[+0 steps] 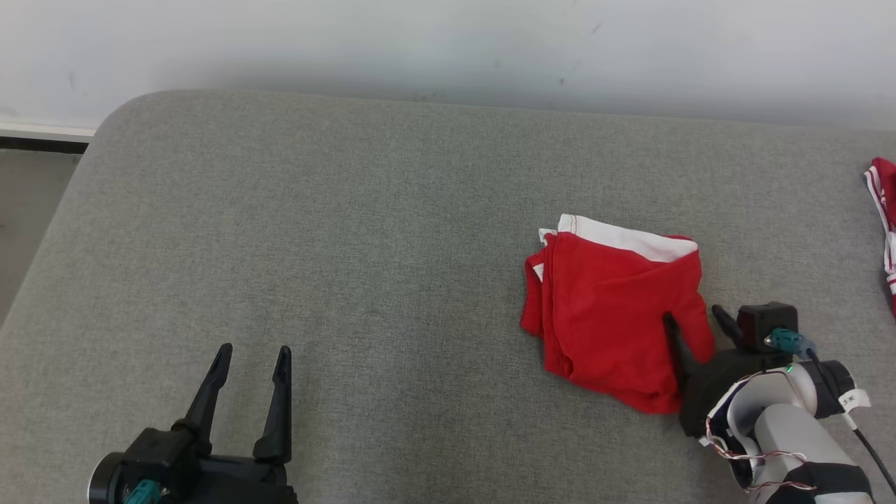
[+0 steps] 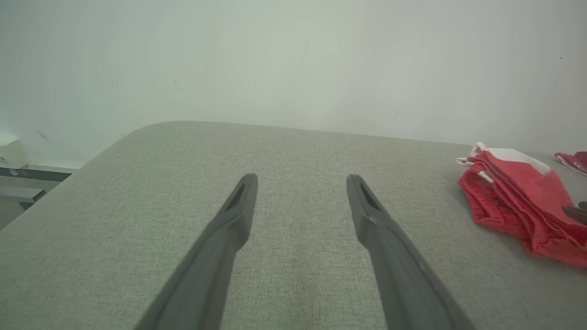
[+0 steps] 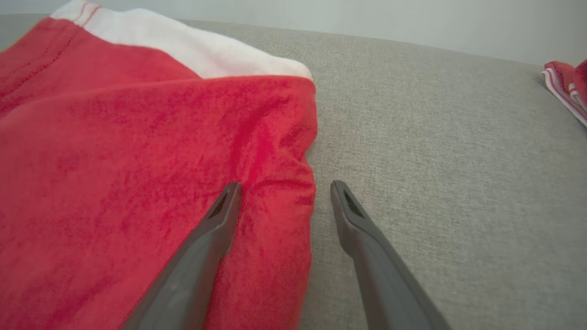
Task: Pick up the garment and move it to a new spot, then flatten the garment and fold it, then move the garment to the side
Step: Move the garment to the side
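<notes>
The garment [image 1: 609, 315] is red with a white band and lies folded on the grey padded surface [image 1: 350, 210], right of centre. My right gripper [image 1: 693, 315] stands open at the garment's right edge. In the right wrist view the gripper [image 3: 283, 184] straddles that edge: its left finger rests over the red cloth [image 3: 137, 137] and its right finger is over bare surface. My left gripper [image 1: 254, 348] is open and empty at the lower left, far from the garment. From the left wrist, that gripper [image 2: 300, 178] points across bare surface, with the garment [image 2: 518, 197] off to the right.
A second red cloth with white stripes [image 1: 883, 203] lies at the surface's right edge, and the right wrist view catches it too [image 3: 566, 87]. A pale wall runs behind the surface. Its rounded far-left corner [image 1: 119, 112] drops to the floor.
</notes>
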Controlling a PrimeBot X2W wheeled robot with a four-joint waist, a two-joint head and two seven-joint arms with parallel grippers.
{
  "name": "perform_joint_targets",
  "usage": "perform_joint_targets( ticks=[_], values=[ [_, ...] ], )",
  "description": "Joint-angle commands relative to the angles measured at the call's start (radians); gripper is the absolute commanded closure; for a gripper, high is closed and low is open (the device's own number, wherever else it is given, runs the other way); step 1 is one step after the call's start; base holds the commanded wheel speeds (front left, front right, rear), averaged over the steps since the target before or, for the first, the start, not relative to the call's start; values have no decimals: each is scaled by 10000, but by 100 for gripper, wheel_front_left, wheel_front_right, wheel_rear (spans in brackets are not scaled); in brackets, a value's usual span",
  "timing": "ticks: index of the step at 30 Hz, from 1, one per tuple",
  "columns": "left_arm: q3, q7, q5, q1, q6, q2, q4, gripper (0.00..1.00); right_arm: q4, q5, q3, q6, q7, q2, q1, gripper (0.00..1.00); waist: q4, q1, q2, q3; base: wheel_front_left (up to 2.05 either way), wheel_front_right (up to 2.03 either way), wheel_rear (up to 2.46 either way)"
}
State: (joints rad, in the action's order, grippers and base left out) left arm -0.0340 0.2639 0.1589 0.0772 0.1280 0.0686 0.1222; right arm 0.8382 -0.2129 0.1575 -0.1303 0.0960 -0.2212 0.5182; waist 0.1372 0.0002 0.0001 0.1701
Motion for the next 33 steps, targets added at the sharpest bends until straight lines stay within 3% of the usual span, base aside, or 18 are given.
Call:
perform_joint_targets(
  ticks=[1,3,4,5,8,18,27,33],
  values=[
    [0,-4,-6,170,13,-26,48,0,286,-137,175,1,25,77,99,0,-18,-2,-1,24,0,0,0],
    [15,-4,7,208,16,-40,66,0,588,-256,365,1,13,138,103,0,-50,-2,-1,52,0,0,0],
    [18,-4,13,203,17,-45,79,0,724,-323,476,1,-8,172,90,7,-66,-2,-1,65,0,0,0],
    [18,-4,21,194,17,-51,97,0,800,-403,613,1,33,218,106,100,-84,-2,-1,74,0,0,0],
    [47,-4,39,195,13,-56,107,0,931,-748,946,1,58,227,243,100,-170,-2,-1,120,0,0,0],
    [-110,-4,29,511,21,-85,25,0,644,-1243,2020,3,-137,-707,1568,100,-424,-2,-1,716,0,0,0],
    [-419,-4,48,1384,13,-37,-371,0,-970,-1606,3223,3,-1020,-3293,3257,100,-1215,-2,-1,2387,0,0,0],
    [-676,-2,-58,2116,14,312,-719,0,-2323,-2126,3265,3,-1656,-5173,4127,100,-2113,-2,-1,3521,0,0,0]
  ],
)
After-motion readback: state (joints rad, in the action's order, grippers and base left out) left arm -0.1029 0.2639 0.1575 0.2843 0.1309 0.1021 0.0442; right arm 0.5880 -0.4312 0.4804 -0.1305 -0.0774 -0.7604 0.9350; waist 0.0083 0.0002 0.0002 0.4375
